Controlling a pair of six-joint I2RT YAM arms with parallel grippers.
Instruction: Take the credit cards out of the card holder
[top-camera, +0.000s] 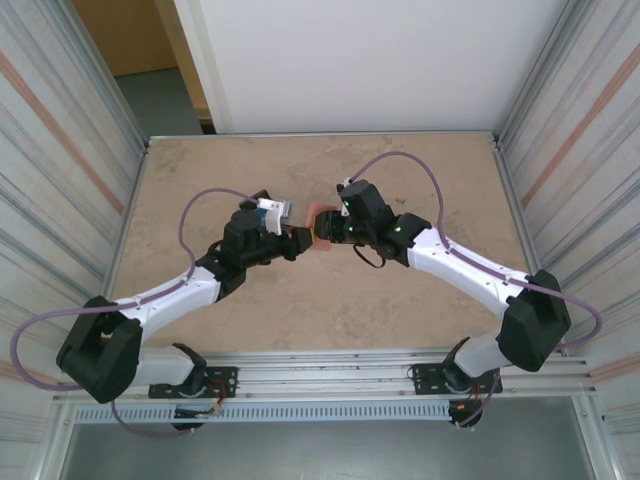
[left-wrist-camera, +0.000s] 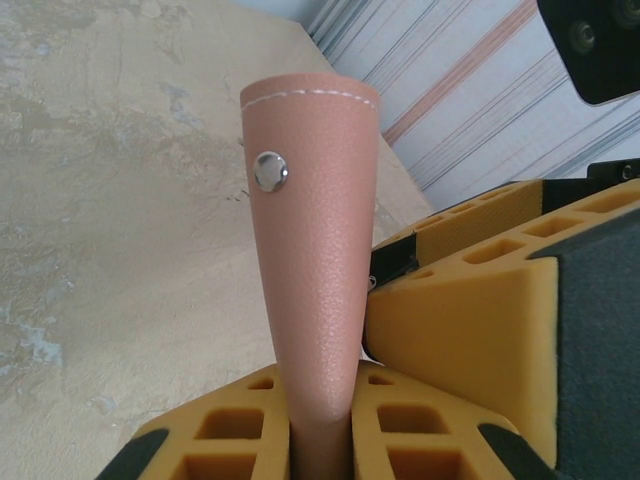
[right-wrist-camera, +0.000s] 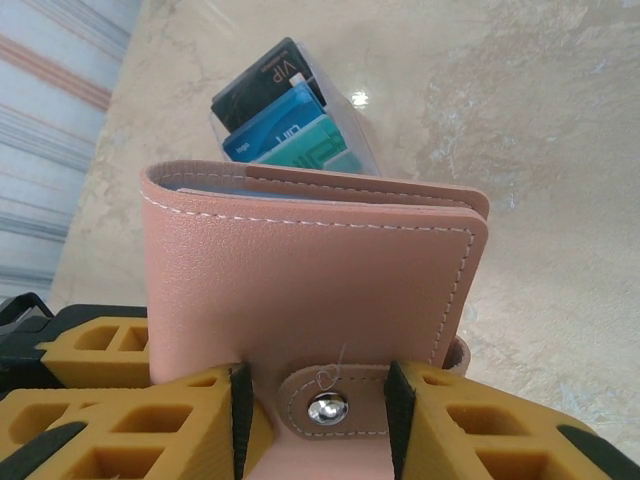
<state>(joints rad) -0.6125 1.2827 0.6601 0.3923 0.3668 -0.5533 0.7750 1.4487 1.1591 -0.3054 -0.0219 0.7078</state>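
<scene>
**Item 1, left pincer**: nearly closed. It pinches the card holder by one edge, and the leather stands up between its yellow fingers.

**Item 2, right pincer**: jaws partway apart, one on each side of the snap tab. I cannot tell whether it truly grips the tab or merely flanks it.

**Item 3, card holder:** salmon-pink and folded over. It sits between both pincers above the middle of the table, and as far as I can judge it is off the surface.

**Item 4, credit cards**: one black, one blue and one teal. They poke up behind the holder's top edge inside a clear box on the table, separate from the holder.

**Status, my judgement:** the three cards in view are already out of the holder. I have yet to spread the holder open and draw out any card still inside.
</scene>
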